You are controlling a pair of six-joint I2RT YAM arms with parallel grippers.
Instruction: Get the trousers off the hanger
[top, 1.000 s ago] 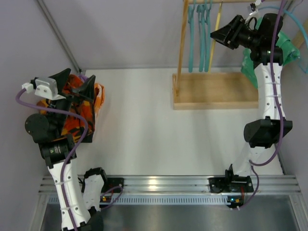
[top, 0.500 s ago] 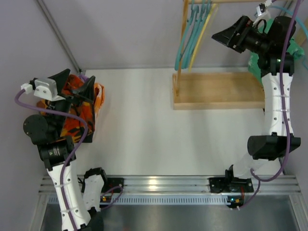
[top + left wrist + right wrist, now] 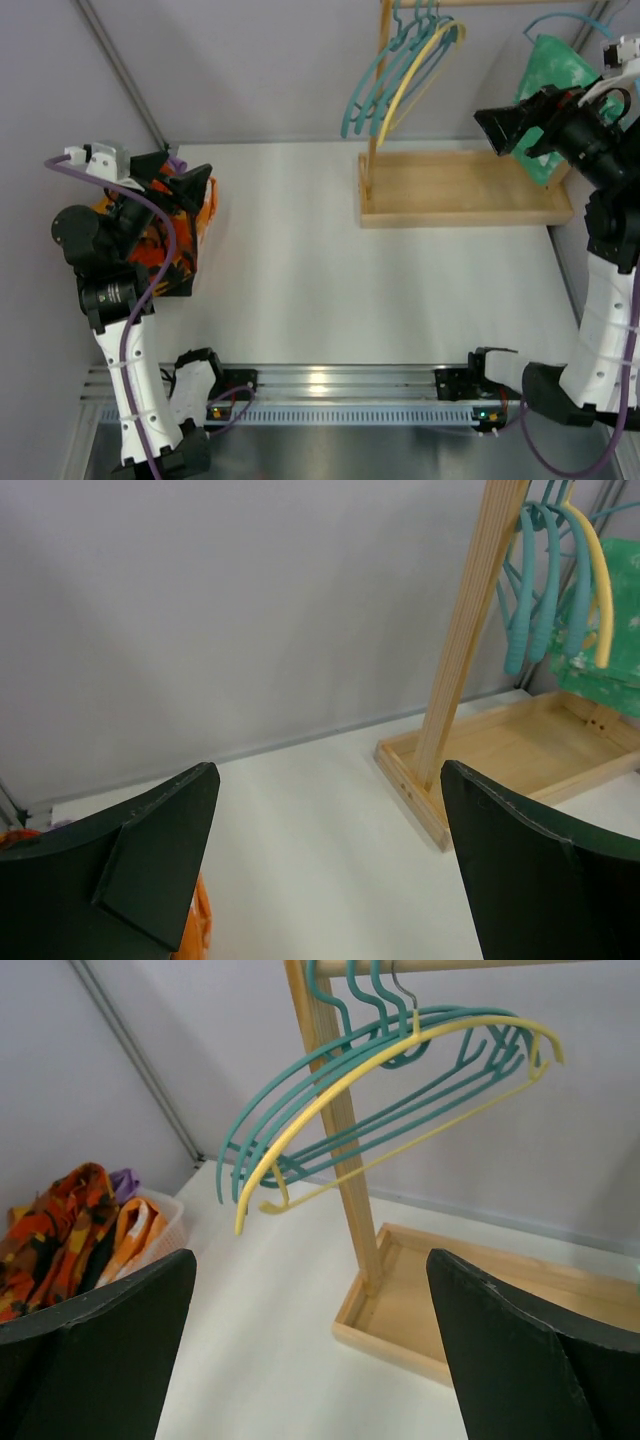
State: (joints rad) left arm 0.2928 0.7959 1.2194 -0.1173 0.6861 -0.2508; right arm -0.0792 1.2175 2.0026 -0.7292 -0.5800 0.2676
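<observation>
The green trousers show at the far right, behind my right arm and still on a hanger; in the left wrist view they sit past the rack's right end. Orange-patterned trousers lie in the basket at the left, with a bit of purple trousers behind them. Bare teal hangers and a yellow hanger hang tilted on the wooden rack. My right gripper is open and holds nothing. My left gripper is open above the basket.
The rack's wooden post stands in a shallow wooden tray at the back right. A white basket sits against the left wall. White tabletop lies between basket and tray.
My right gripper opened fully and the arm drew back to the right, away from the rack. The hangers swung up to the left. The left wrist turned a little.
</observation>
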